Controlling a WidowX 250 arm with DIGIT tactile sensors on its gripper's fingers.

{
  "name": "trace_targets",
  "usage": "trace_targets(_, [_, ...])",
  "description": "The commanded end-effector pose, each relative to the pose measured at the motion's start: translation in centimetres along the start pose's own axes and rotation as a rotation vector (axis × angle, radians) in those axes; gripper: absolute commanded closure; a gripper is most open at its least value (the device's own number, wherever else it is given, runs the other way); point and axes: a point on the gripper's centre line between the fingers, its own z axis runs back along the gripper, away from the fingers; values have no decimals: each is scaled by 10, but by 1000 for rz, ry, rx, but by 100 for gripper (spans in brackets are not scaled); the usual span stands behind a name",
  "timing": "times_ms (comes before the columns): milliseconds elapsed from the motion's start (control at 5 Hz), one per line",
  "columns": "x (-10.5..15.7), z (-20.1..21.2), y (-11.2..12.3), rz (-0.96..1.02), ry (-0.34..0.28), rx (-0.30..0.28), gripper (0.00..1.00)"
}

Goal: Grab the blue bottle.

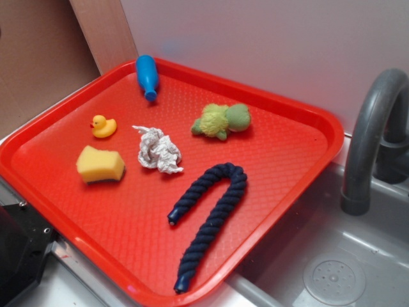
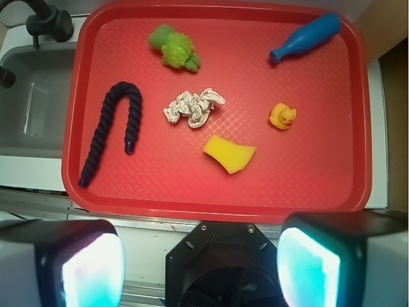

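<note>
The blue bottle [image 1: 147,75] lies on its side at the far corner of the red tray [image 1: 300,185], neck pointing toward the tray's middle. From the wrist it sits at the upper right, the blue bottle [image 2: 305,38] close to the tray [image 2: 217,206] rim. My gripper [image 2: 201,268] hovers high above the counter, outside the tray's near edge and far from the bottle. The fingers [image 2: 83,268] stand wide apart with nothing between them. The exterior view does not show the gripper's fingers.
On the tray lie a yellow duck [image 2: 282,116], a yellow sponge [image 2: 230,154], crumpled paper [image 2: 193,107], a green plush toy [image 2: 174,47] and a dark navy rope [image 2: 112,131]. A sink [image 1: 332,268] with a grey faucet [image 1: 367,137] borders the tray. A black robot part [image 1: 19,249] sits at the near corner.
</note>
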Motion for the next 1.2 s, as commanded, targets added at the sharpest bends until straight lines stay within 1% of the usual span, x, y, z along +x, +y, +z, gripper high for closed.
trace_targets(0, [0, 0, 0, 0, 0, 0, 0])
trace_targets(200, [35, -9, 11, 214, -95, -42, 0])
trace_targets(400, [70, -23, 34, 335, -193, -17, 0])
trace_targets(600, [97, -42, 61, 434, -265, 41, 0])
trace_targets(800, [121, -69, 92, 532, -320, 102, 0])
trace_targets(1000, [137, -96, 107, 574, -347, 147, 0])
